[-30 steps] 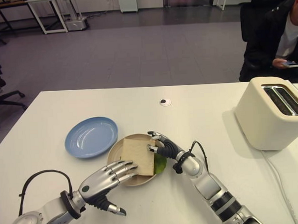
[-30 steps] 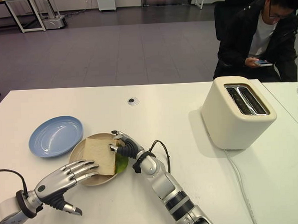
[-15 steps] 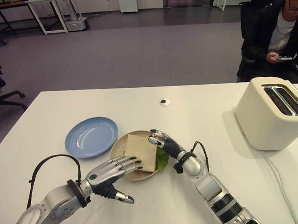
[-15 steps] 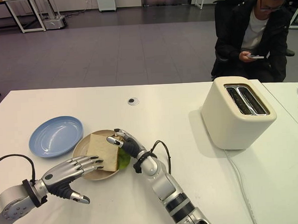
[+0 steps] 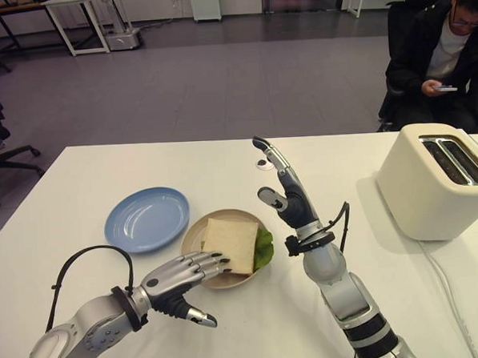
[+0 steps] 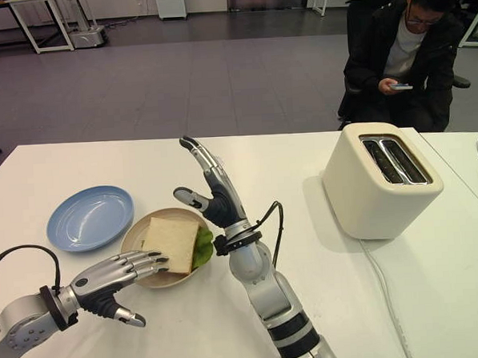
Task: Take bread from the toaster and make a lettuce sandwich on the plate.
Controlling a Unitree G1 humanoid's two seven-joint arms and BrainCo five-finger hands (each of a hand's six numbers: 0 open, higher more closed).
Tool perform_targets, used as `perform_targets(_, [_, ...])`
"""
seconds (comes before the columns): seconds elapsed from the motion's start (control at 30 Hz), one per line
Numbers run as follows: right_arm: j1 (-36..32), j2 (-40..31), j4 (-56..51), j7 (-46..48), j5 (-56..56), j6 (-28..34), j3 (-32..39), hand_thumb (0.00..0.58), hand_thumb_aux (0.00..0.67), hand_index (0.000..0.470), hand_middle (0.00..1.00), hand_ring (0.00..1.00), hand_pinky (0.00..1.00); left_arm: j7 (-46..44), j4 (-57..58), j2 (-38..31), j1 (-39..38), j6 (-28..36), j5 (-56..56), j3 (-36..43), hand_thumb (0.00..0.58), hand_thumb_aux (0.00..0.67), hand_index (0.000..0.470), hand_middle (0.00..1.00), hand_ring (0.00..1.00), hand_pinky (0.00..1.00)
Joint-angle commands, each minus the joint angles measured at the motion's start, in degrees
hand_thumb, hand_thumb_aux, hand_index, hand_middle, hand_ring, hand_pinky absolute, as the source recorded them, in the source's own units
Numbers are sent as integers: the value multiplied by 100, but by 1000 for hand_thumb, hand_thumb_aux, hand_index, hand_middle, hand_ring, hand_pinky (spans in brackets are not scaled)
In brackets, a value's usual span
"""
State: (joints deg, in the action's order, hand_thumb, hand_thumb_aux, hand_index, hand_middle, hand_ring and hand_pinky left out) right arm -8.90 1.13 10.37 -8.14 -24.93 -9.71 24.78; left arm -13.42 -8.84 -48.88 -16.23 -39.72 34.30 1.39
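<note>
One slice of bread (image 5: 230, 245) lies on the tan plate (image 5: 192, 232), with lettuce (image 5: 263, 248) showing from under its right edge. I cannot tell whether a second slice sits beneath. My left hand (image 5: 176, 280) lies low on the surface (image 5: 342, 165), fingers stretched out and gripping nothing, its fingertips (image 5: 219, 264) at the near left edge of the bread. My right hand (image 5: 288, 196) is raised above the plate's right side, spread wide and empty.

I judge that the stack only needs squaring. To do that well I should keep the left fingertips light, bracing the slice rather than shoving it, since a hard push would slide it off the leaf. If I press with the right hand, it should come down flat. The blue plate (image 5: 145, 220) sits just left, and the toaster (image 5: 432, 185) is well apart on the right.
</note>
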Motion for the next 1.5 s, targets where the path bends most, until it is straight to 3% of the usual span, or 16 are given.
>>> perform_targets(0.03, [155, -80, 122, 220, 5, -99, 102, 0, 0, 0, 0, 0, 0, -124, -609, 396, -67, 478, -738, -162, 0, 0, 0, 0, 0, 0])
perform_targets(0.23, [368, -169, 300, 483, 136, -245, 114, 0, 0, 0, 0, 0, 0, -334, -1874, 976, 74, 1753, -2245, -638, 0, 0, 0, 0, 0, 0])
perform_targets(0.43, [444, -449, 605, 1256, 735, -228, 78, 0, 0, 0, 0, 0, 0, -321, -1647, 1410, 180, 2679, -3065, -1097, 0, 0, 0, 0, 0, 0])
perform_targets(0.47, [491, -581, 695, 1652, 1044, -90, 175, 0, 0, 0, 0, 0, 0, -554, -1612, 1359, 116, 2779, -3327, -1084, 0, 0, 0, 145, 145, 145])
perform_targets(0.5, [591, -725, 809, 2115, 1479, 177, 261, 209, 134, 94, 169, 169, 169, -901, -1587, 1264, 47, 2917, -3693, -1045, 5, 3, 2, 427, 427, 427])
perform_targets(0.53, [702, -883, 921, 2504, 1837, 390, 314, 456, 360, 253, 616, 616, 616, -1316, -1645, 1154, -39, 3119, -4132, -955, 580, 670, 470, 984, 984, 984])
perform_targets(0.57, [855, -1111, 1060, 2970, 2290, 672, 378, 580, 654, 459, 953, 953, 953, -1941, -1852, 978, -278, 3227, -4759, -778, 580, 670, 470, 1000, 1000, 1000])
perform_targets(0.6, [1004, -1341, 1213, 3406, 2713, 903, 437, 580, 670, 470, 1000, 1000, 1000, -2497, -2108, 825, -515, 3444, -5399, -643, 580, 670, 470, 1000, 1000, 1000])
perform_targets(0.7, [1299, -1899, 1621, 4360, 3511, 1489, 698, 580, 670, 470, 1000, 1000, 1000, -3691, -2258, 327, -1080, 3783, -6129, -464, 580, 670, 470, 1000, 1000, 1000])
perform_targets(0.83, [1409, -2149, 1548, 4713, 3107, 1915, 1441, 580, 670, 470, 1000, 1000, 1000, -4273, -1996, -151, -1410, 3478, -5282, -394, 580, 670, 470, 1000, 1000, 1000])
perform_targets(1.03, [1143, -1263, 696, 3826, 1980, 2615, 2144, 580, 670, 470, 1000, 1000, 1000, -3192, -1585, 42, -895, 3318, -3005, -161, 580, 670, 470, 1000, 1000, 1000])
perform_targets(1.3, [932, -394, -217, 2667, 1652, 3137, 1609, 580, 670, 470, 1000, 1000, 1000, -2066, -764, 588, -1, 3384, -1147, 600, 580, 670, 470, 1000, 1000, 1000])
perform_targets(1.5, [607, 72, -1223, 1733, 1599, 2969, 769, 580, 670, 470, 1000, 1000, 1000, -1498, 36, 955, 985, 3331, -218, 1170, 580, 670, 470, 1000, 1000, 1000])
